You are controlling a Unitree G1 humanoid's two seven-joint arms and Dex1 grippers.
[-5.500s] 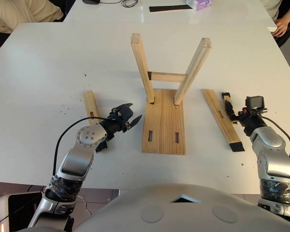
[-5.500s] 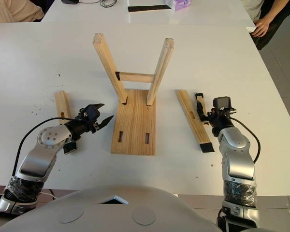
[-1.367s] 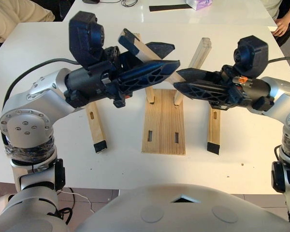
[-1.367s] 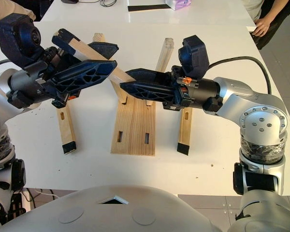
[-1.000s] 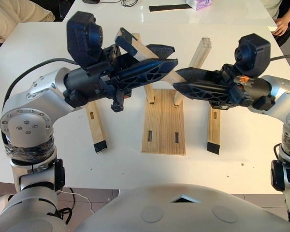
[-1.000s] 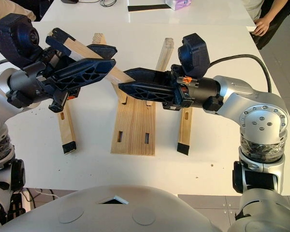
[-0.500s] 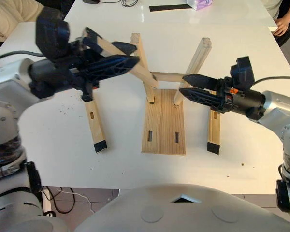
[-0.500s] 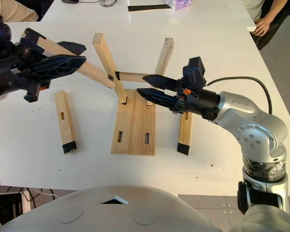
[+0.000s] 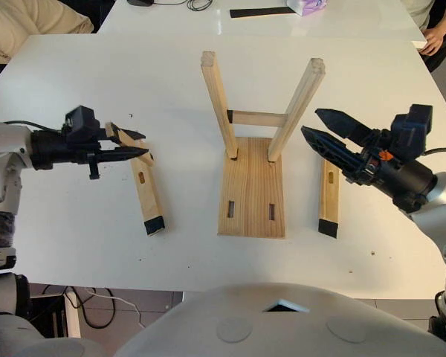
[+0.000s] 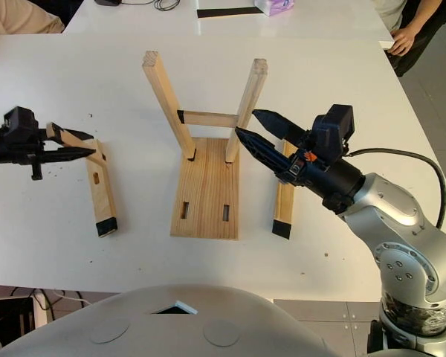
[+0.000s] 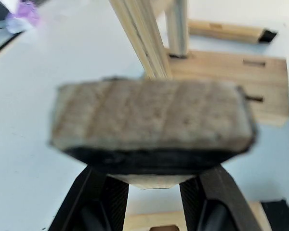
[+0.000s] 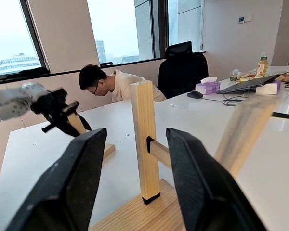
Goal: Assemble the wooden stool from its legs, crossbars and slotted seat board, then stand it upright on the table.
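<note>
A: Seat board (image 9: 251,201): pale wood, lengthwise grain. Counter (image 9: 97,74): white.
B: Noted. Left loose leg (image 9: 147,195), right loose leg (image 9: 328,195): pale wood, black end tips. Right gripper (image 9: 311,121): black, small orange mark.

We see the left arm (image 9: 1,149) and the right arm (image 10: 390,216) in rounded silver-grey casings. A screw-ringed disc (image 10: 406,275) caps the right elbow. Thin black cables (image 10: 425,169) trail along both arms. The black, taper-fingered left gripper (image 9: 143,143) and right gripper (image 9: 311,120) each carry a boxy block, and the right one has an orange mark.

Left leg (image 9: 147,197) — seat board (image 9: 251,212) — right leg (image 9: 328,197)
</note>
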